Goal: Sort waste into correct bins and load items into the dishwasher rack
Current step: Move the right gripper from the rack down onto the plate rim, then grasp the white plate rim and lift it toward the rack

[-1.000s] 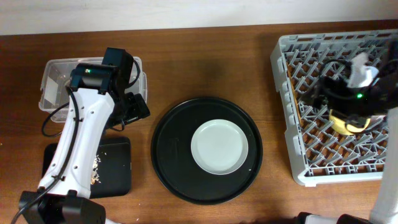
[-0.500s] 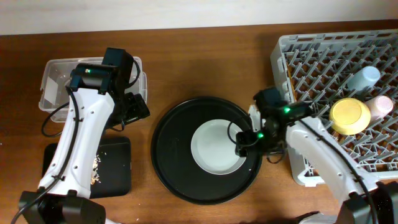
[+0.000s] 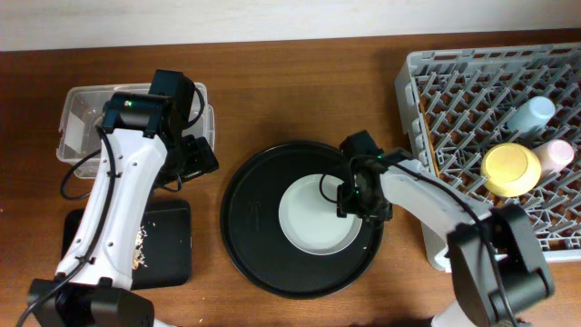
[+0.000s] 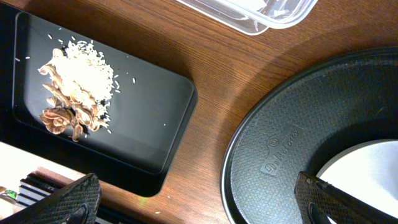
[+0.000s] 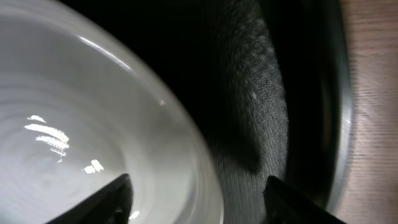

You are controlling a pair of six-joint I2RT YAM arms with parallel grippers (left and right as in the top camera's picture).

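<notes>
A pale grey-green plate (image 3: 316, 216) lies in the large round black tray (image 3: 263, 227). My right gripper (image 3: 349, 195) is down at the plate's right edge. In the right wrist view the plate (image 5: 93, 124) has its rim between the two fingers, which stand apart around it, open. The grey dishwasher rack (image 3: 454, 136) at the right holds a yellow bowl (image 3: 510, 169), a blue cup (image 3: 531, 113) and a pink cup (image 3: 556, 154). My left gripper (image 3: 186, 159) hangs wide open and empty between the clear tub (image 3: 77, 123) and the shallow black tray (image 3: 172, 241), where food scraps (image 4: 71, 87) lie.
The left arm covers part of the clear tub, so its contents are mostly hidden. A strip of bare wood separates the round tray's rim (image 4: 280, 155) from the shallow black tray (image 4: 143, 118). The rack's left wall stands close to the round tray's right side.
The right arm swung from the rack, leaving the yellow bowl there, to the plate's right rim, and its jaws have narrowed. The left arm has not moved.
</notes>
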